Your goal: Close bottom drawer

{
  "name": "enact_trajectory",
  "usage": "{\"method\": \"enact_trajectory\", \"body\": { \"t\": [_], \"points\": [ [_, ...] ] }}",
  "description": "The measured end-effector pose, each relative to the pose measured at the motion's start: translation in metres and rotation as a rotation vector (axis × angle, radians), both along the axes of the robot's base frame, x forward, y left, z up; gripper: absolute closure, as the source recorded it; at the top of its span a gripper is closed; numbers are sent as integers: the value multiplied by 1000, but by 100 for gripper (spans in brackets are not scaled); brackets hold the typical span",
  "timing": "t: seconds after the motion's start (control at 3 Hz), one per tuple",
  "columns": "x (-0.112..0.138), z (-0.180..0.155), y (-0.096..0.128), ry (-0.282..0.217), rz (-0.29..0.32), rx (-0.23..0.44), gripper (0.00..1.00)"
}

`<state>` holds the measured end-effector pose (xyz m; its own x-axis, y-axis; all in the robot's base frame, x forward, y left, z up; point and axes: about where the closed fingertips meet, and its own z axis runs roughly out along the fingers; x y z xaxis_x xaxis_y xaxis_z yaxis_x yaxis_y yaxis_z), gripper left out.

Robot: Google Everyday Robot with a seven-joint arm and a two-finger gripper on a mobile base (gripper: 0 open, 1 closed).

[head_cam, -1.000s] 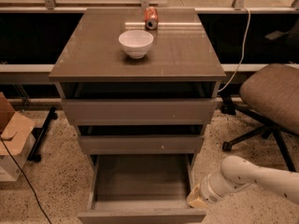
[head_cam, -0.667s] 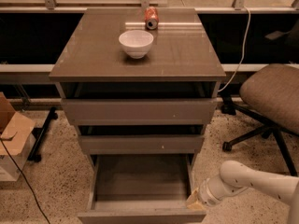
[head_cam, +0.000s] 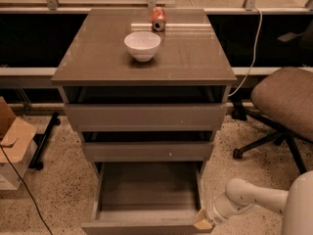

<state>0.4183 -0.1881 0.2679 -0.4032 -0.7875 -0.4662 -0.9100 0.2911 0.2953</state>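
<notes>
Three drawers; the bottom drawer stands pulled well out, lowest of the stack. Gripper sits at its right front corner, clenched or released cannot be told. A corner push may skew and jam the drawer, or slip off.

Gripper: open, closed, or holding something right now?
Gripper: state cannot be told; it sits low at the right front corner of the pulled-out bottom drawer.

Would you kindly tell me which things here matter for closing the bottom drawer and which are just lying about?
Job: bottom drawer, pulled open; gripper at its front right corner.
Lying about: bowl and can on the cabinet top; chair; cardboard box.
</notes>
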Motion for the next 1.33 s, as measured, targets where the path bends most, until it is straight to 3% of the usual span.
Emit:
{"method": "enact_trajectory", "body": {
  "t": [1.33],
  "points": [
    [-6,-78,3,54,-46,8,100]
  ]
}}
